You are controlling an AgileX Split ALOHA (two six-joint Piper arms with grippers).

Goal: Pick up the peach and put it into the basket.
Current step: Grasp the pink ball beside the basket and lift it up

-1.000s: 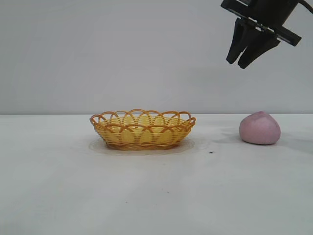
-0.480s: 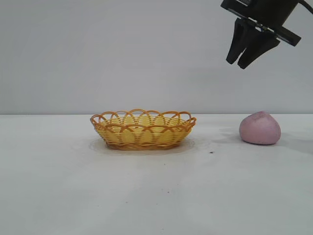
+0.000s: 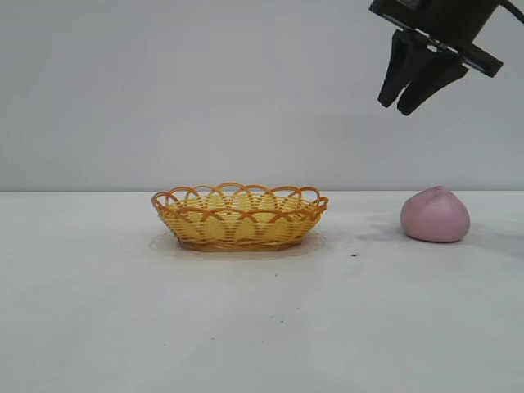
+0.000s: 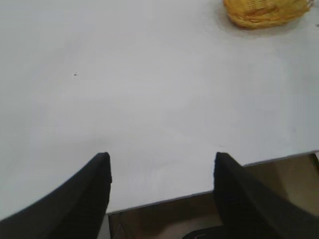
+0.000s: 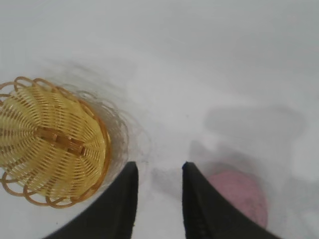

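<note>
The pale pink peach sits on the white table at the right; in the right wrist view it shows partly behind one finger. The yellow wicker basket with an orange-brown looped rim stands empty at the table's middle; it also shows in the right wrist view and in the left wrist view. My right gripper hangs high above the table, above and slightly left of the peach, open and empty. My left gripper is open and empty over the table's edge, far from the basket.
The white table ends in an edge under the left gripper, with a brown floor beyond it. A small dark speck lies between basket and peach.
</note>
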